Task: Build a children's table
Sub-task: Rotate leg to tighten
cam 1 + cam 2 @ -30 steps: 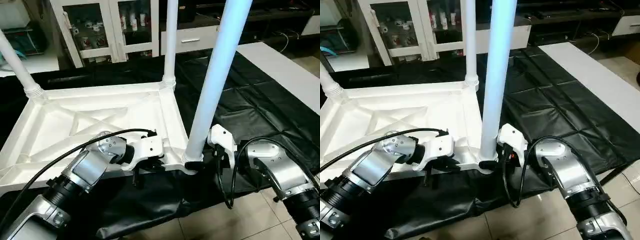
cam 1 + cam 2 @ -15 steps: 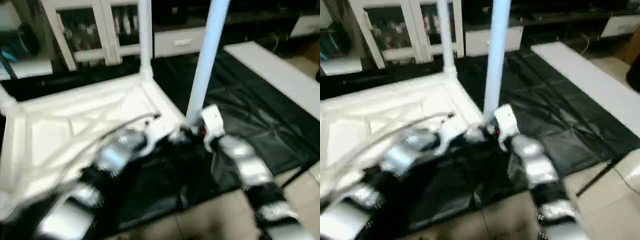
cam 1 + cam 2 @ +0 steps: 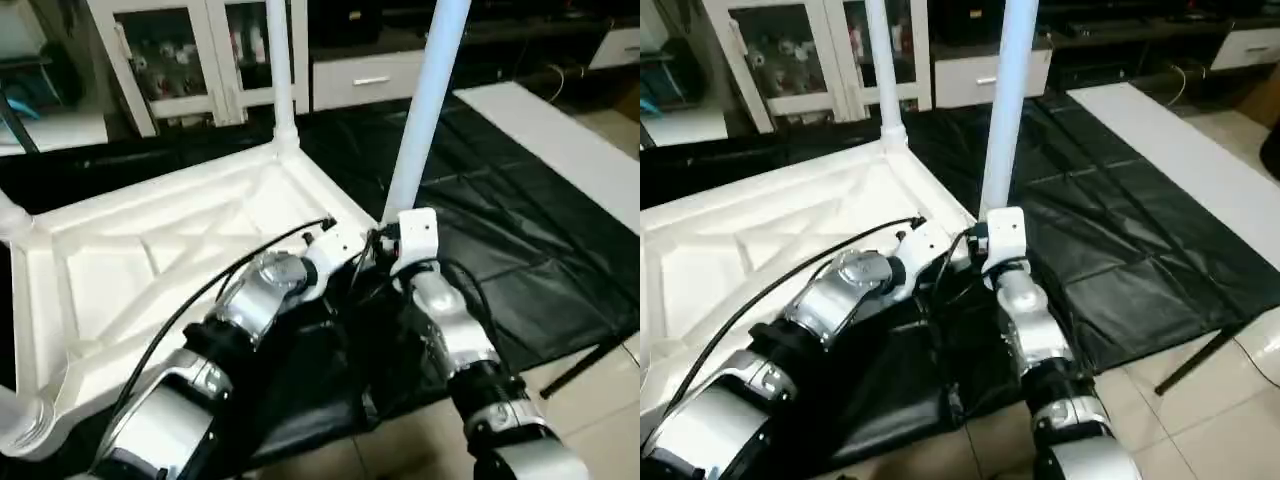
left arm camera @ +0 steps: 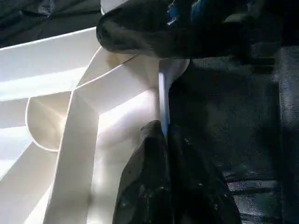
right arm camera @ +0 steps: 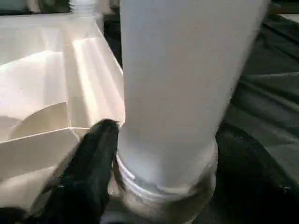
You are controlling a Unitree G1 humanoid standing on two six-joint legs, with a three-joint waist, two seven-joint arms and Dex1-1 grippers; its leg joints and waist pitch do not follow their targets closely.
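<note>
The children's table top (image 3: 170, 250) lies upside down with its ribbed underside up. Its long white legs stand in the corner sockets: one at the back (image 3: 283, 70), one at the near right corner (image 3: 425, 100), and two at the left (image 3: 8, 215) (image 3: 15, 425). My left gripper (image 4: 161, 128) is at the near right corner, shut on the thin rim wall (image 4: 161, 98) of the top. My right gripper (image 3: 385, 240) is at the same corner. One finger (image 5: 93, 172) rests against the near right leg (image 5: 177, 70) just above its socket, and the other sits on the far side.
The top rests on a black-draped work table (image 3: 500, 230), and my forearms cross its near edge. A white board (image 3: 560, 130) lies at the far right. A white glass-door cabinet (image 3: 190, 50) stands behind, and tiled floor (image 3: 600, 400) shows at the lower right.
The head camera has barely shifted, so the cabinet and white board sit almost where they were in the picture. Both grippers are still at the near right corner. The table top and legs have clearly turned on the work table.
</note>
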